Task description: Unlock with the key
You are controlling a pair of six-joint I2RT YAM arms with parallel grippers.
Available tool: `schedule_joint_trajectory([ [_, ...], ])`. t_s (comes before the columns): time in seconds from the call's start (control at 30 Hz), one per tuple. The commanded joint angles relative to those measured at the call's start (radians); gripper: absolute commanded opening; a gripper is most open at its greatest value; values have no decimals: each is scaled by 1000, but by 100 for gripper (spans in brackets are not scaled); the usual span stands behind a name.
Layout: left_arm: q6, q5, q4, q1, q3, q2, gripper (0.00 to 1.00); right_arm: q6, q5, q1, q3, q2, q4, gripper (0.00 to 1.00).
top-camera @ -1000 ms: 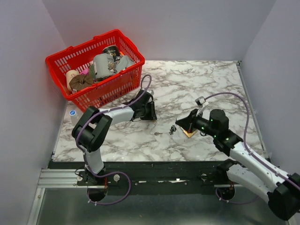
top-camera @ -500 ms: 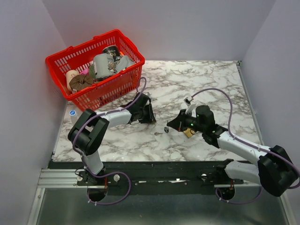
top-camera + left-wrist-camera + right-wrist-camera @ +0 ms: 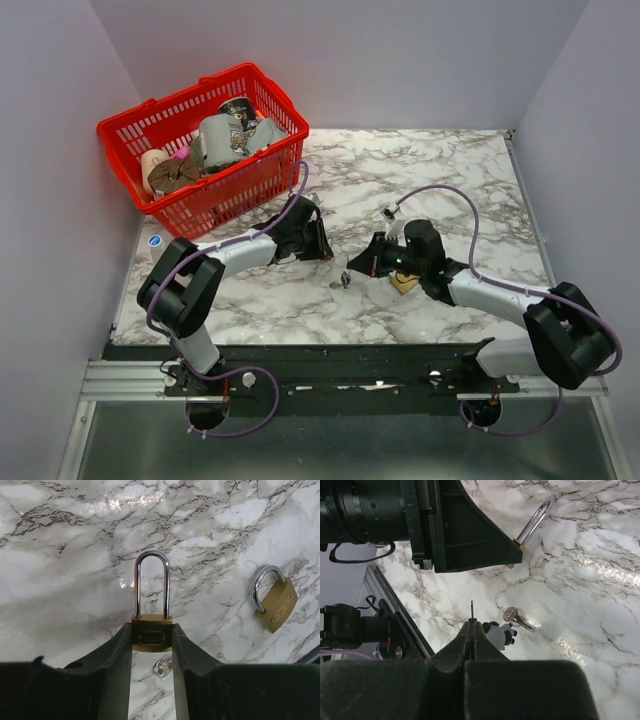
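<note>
my left gripper [image 3: 151, 629] is clenched on the brass body of a long-shackled padlock [image 3: 151, 641]. one finger presses each side of the body, and the silver shackle points straight out past my fingertips over the marble table [image 3: 450, 180]. whether the lock rests on the marble or hangs just above it, i cannot tell. a small silver piece [image 3: 162, 668], a ring or a spare key, lies on the table behind the lock body, in the gap between my left fingers. a second padlock [image 3: 275, 610], brass with a short shackle, lies flat off to the right, well clear of my left fingers. my right gripper [image 3: 471, 626] is pinched tight, pad against pad, grasping the key [image 3: 472, 611]. only its thin blade shows, sticking out from between the fingertips toward the black housing of my left gripper, with a gap between them. the key's head is hidden in my grip. a small pale and dark bit sits just beside my right fingertip, and i cannot make out what it is. from above, the right gripper is low over the marble, near the held padlock but apart from it. a red basket [image 3: 228, 192] full of mixed things stands at the table's far left.
</note>
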Motion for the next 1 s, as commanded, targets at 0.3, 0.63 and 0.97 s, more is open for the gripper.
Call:
schedule_joint_trajectory([
  [0.3, -19, 33, 30, -15, -17, -35, 0, 61, -53, 46, 44, 151, 136, 1],
  [0.63, -18, 36, 33, -21, -20, -44, 0, 93, -70, 47, 68, 251, 178, 1],
  [0.97, -19, 36, 36, -25, -20, -44, 0, 110, -64, 49, 87, 325, 192, 1],
])
